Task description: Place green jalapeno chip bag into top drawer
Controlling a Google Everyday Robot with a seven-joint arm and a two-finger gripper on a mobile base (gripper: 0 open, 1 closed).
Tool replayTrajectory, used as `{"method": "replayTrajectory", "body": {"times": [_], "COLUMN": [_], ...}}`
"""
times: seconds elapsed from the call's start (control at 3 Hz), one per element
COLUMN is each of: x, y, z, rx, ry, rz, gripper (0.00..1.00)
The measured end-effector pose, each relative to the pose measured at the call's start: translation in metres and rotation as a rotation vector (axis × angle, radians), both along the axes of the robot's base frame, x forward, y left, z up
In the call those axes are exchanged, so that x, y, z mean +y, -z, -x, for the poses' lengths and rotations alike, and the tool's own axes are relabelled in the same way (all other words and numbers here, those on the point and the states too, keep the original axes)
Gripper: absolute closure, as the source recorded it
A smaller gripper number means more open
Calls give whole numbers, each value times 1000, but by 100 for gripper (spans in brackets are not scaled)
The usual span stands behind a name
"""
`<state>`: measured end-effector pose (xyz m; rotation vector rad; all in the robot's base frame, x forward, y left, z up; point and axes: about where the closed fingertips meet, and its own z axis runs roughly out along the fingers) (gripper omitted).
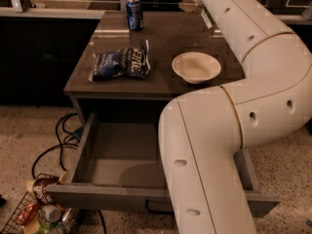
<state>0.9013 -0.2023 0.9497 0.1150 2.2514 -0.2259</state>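
Note:
The top drawer stands pulled open under the table, and the part of its inside that I can see is bare. A bit of the green jalapeno chip bag shows at my gripper. My white arm crosses the right of the view from the bottom up to the top edge and covers the drawer's right half. The gripper is just below the top edge.
On the brown table lie a dark blue chip bag at the left, a white bowl at the right and a blue can at the back. Black cables and a wire basket of items are on the floor at the left.

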Motion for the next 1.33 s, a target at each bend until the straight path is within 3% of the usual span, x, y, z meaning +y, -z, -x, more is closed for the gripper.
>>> {"method": "replayTrajectory", "body": {"times": [0.67, 1.0, 1.33], "x": [-31, -45, -52], "y": [-68, -83, -74], "z": [47, 91, 117], "rx": [-131, -189, -221], "ry": [-15, -40, -117], "rz": [3, -20, -69], "gripper": [100, 100, 100]}}
